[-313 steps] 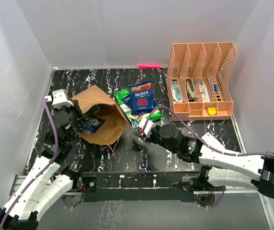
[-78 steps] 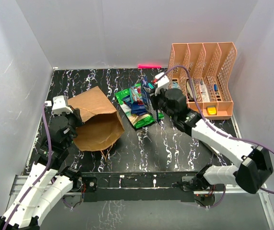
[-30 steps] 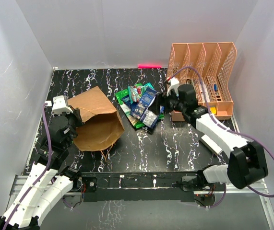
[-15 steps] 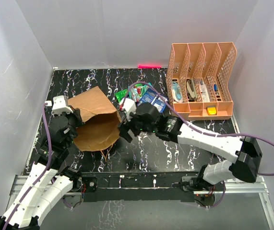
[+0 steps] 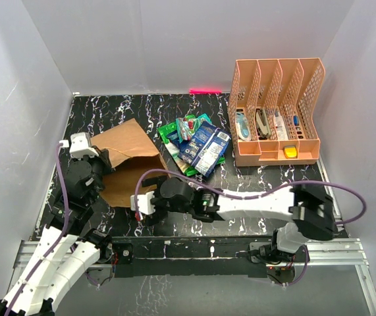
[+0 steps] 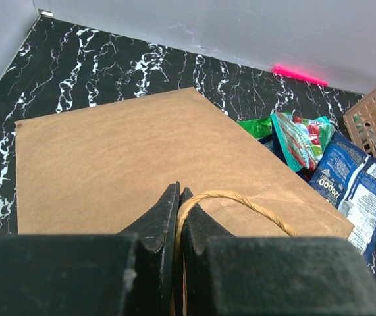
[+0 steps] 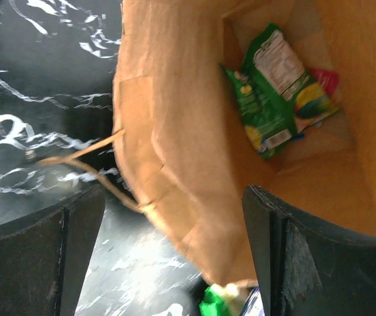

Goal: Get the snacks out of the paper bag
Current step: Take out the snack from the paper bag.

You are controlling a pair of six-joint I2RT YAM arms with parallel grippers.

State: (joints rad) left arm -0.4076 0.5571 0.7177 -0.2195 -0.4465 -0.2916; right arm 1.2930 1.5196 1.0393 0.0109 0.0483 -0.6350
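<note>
The right gripper (image 7: 174,197), fingers spread wide and empty, has swung back from the snack pile (image 5: 189,135) to the paper bag's (image 5: 132,148) mouth. The blue packet (image 5: 205,146) now lies on that pile. The left gripper (image 6: 178,192) stays pinched on the twisted handle (image 6: 240,197). Inside, a green packet (image 7: 273,92) and seemingly a red pouch (image 7: 324,79) remain to fetch.

the paper bag (image 7: 174,118) gapes open before the right end effector (image 7: 171,194), its sagging lip partly intruding.
</note>
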